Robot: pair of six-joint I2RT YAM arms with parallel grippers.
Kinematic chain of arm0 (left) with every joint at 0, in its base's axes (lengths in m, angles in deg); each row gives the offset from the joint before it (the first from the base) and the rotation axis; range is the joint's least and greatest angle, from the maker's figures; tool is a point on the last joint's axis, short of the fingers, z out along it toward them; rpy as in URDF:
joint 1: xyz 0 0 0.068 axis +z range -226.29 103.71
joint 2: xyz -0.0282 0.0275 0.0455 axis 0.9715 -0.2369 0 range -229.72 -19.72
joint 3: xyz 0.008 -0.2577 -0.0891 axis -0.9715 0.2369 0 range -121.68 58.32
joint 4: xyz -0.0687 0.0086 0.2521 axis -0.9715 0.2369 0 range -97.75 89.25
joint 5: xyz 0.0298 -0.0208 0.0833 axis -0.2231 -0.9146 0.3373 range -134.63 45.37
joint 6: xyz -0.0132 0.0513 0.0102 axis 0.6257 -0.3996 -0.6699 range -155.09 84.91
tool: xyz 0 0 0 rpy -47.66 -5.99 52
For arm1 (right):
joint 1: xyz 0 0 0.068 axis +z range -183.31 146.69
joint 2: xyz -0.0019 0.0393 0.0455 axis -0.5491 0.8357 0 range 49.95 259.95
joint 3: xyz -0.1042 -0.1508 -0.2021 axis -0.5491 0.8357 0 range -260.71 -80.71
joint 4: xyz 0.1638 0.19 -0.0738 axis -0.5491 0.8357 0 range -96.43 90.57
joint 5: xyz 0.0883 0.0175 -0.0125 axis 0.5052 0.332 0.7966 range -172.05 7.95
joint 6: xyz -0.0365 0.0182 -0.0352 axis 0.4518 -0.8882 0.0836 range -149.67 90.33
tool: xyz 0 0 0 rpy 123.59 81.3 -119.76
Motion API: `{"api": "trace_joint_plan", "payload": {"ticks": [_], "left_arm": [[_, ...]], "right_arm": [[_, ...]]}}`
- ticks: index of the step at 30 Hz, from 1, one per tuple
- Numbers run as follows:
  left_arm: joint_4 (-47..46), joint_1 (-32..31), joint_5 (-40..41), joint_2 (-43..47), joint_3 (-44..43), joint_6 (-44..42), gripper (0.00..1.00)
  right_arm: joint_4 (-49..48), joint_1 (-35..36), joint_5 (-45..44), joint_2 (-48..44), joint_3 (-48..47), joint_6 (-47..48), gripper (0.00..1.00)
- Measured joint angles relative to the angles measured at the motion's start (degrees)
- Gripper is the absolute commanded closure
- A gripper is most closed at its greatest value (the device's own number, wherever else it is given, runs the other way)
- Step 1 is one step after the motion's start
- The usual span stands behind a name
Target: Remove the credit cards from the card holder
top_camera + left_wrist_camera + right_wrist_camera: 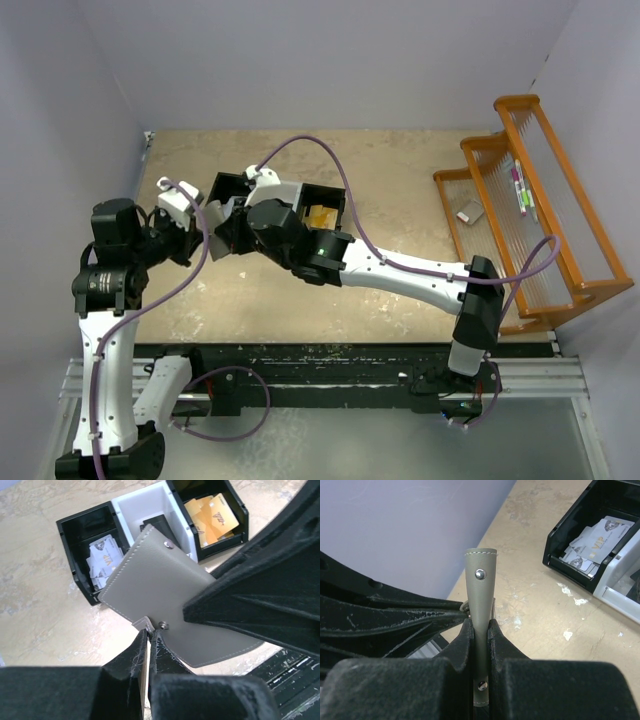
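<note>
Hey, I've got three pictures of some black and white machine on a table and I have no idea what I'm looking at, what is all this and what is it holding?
These are two robot arms bolted at the near edge of a table. One picture looks down from above; the other two come from small cameras on each arm's wrist, so the black shapes filling the bottom of those are the arm's own fingers.

The right gripper is shut on a grey card holder, a folded wallet, and holds it above the table. The left gripper is shut on a small light tab sticking out at the holder's edge, probably a card.

On the table sits a three-compartment bin: white cards in one black end, orange-gold cards in the other, something dark in the white middle. An orange wire rack stands at the right.
</note>
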Motion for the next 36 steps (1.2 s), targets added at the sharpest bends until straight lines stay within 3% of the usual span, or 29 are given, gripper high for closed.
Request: {"api": "trace_joint_plan", "payload": {"ticks": [13,15,16,19,26,36], "left_arm": [[-2.3,0.0,12.2,0.0,0.1,3.5,0.98],[-1.6,0.0,12.7,-0.5,-0.6,5.0,0.64],[-1.1,0.0,12.5,-0.8,-1.1,5.8,0.54],[0.4,0.0,11.0,-1.0,-2.6,8.6,0.41],[1.9,0.0,4.9,-1.0,-4.4,13.1,0.41],[3.2,0.0,2.2,-2.2,-4.4,15.2,0.47]], "right_arm": [[-1.2,0.4,1.1,-0.3,0.5,-0.5,1.00],[-2.1,0.3,1.4,-0.8,1.3,-0.8,1.00],[-2.8,0.0,1.7,-1.4,2.4,-1.2,1.00],[-4.5,-0.9,3.3,-3.5,5.9,-2.1,1.00],[-13.6,-4.5,9.1,-9.7,16.4,-6.3,1.00],[-18.1,-5.4,10.6,-11.5,18.8,-7.5,1.00]]}}
